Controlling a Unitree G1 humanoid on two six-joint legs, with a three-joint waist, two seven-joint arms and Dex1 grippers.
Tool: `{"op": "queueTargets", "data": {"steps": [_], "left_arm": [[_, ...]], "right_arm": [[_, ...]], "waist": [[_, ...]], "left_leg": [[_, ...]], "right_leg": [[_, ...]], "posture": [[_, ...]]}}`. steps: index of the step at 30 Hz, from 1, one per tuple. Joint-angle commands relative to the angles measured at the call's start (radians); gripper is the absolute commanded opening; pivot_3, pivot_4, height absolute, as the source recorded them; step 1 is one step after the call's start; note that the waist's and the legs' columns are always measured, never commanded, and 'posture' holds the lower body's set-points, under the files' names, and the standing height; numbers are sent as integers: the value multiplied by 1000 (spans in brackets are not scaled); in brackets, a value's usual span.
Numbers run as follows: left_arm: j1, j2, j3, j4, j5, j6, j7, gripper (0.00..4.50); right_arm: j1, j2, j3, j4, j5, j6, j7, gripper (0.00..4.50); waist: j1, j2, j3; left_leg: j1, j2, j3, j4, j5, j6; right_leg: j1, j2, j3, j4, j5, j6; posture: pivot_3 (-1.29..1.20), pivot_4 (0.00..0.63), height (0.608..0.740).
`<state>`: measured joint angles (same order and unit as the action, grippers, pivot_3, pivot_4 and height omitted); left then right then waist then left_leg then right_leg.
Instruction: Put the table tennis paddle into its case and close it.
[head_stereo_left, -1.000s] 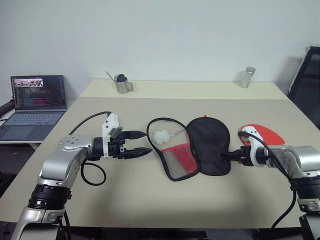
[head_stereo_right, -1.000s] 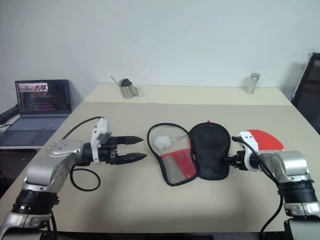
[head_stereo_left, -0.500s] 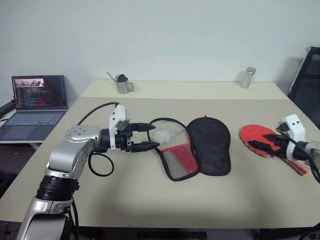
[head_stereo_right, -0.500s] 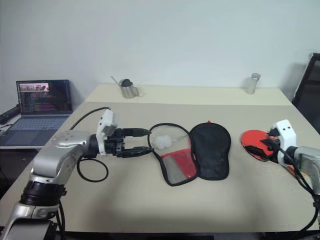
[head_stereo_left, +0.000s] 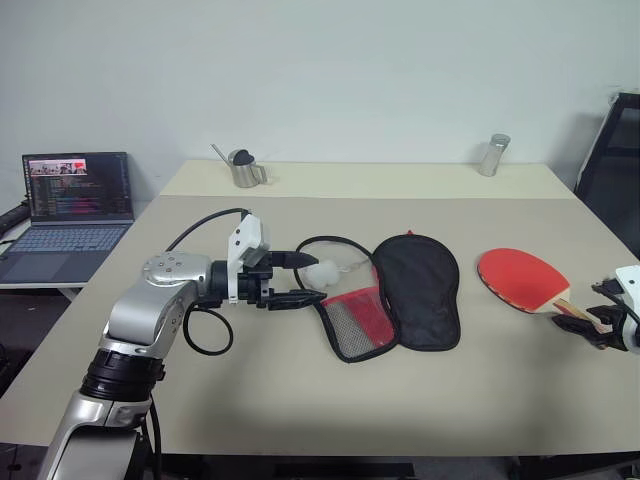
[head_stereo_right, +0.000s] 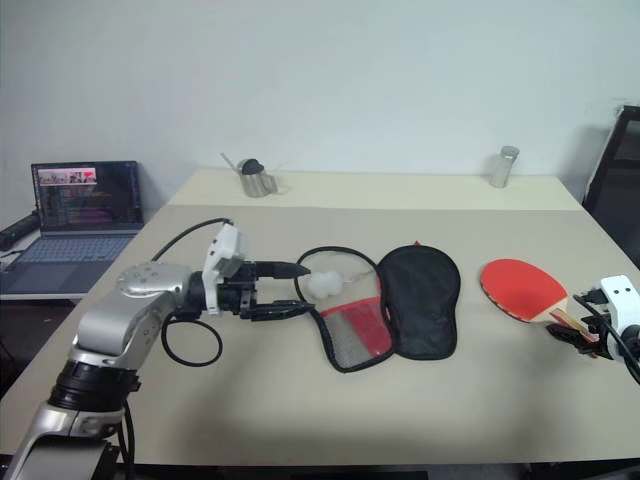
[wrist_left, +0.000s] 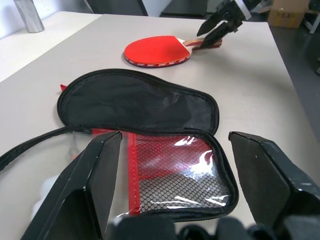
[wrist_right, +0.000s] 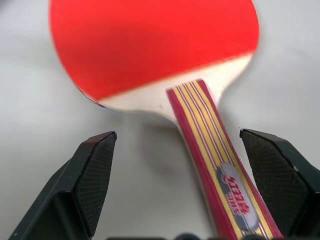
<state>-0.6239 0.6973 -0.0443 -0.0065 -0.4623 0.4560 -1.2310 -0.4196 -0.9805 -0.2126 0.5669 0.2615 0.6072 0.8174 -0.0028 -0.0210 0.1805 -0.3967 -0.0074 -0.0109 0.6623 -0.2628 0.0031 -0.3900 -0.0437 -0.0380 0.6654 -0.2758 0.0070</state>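
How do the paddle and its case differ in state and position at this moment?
The case lies unzipped and spread open mid-table, its black half beside its red mesh half; the paddle is one flat piece, red face up. The case sits by the open left gripper; the paddle lies toward the table's right edge, its handle in front of the open right gripper. Both rest flat on the table, unheld.

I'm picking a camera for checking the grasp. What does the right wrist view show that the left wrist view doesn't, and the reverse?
Right wrist view alone: the striped handle with its printed label up close, lying between the right pincer's open fingers, untouched.

Left wrist view alone: the case lying open, black half and red mesh pocket, framed by the open left pincer, plus a metal cylinder at the table's far edge.

Both: the table tennis paddle, red face up on the table, and the right pincer at its handle.
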Motion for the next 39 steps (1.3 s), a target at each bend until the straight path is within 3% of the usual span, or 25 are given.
{"op": "queueTargets", "data": {"steps": [1, 12, 20, 23, 29, 34, 39], "left_arm": [[-36, -1, 4, -14, 0, -9, -2, 3743], [-45, -4, -1, 4, 7, -18, -6, 3743], [-28, 6, 12, -10, 3, -17, -4, 3743], [-21, 13, 16, -19, -2, -14, -7, 3743], [-23, 20, 19, -16, -2, -18, -10, 3743], [-20, 15, 13, -22, -2, -20, -10, 3743], [-13, 9, 11, -29, -3, -21, -6, 3743]], "right_arm": [[-49, -8, 12, 78, -37, -63, 7, 4334], [-149, 15, 57, 284, -100, -115, 33, 4334], [-41, 37, 30, 1, -36, 97, 29, 1657], [21, 62, -10, -177, -1, 234, -30, 1065], [81, 189, -130, -478, 42, 530, -240, 1054], [182, 262, -128, -802, 82, 715, -306, 1054], [213, 348, -186, -931, 66, 837, -393, 1054]], "waist": [[0, 0, 0], [0, 0, 0], [1, 0, 0], [0, 0, 0], [-1, 0, 0], [1, 0, 0], [0, 0, 0]], "left_leg": [[0, 0, 0, 0, 0, 0], [0, 0, 0, 0, 0, 0], [0, 0, 0, 0, 0, 0], [1, 1, 0, 0, 0, 0], [1, 1, 0, 0, 0, 0], [1, 1, -1, 0, 0, 0], [1, 1, -1, 0, 0, 0]], "right_leg": [[0, 0, 0, 0, 0, 0], [1, 0, 0, 0, 0, 0], [1, 0, 0, 0, 0, 0], [1, 0, 0, 0, 0, 0], [1, 1, 1, 1, 0, 0], [1, 1, 0, 1, 0, 0], [0, 2, 0, 1, 0, 0]], "posture": [[0, 150, 740], [0, 150, 740], [0, 150, 740], [0, 150, 740], [0, 150, 740], [0, 150, 740], [0, 150, 740]]}}
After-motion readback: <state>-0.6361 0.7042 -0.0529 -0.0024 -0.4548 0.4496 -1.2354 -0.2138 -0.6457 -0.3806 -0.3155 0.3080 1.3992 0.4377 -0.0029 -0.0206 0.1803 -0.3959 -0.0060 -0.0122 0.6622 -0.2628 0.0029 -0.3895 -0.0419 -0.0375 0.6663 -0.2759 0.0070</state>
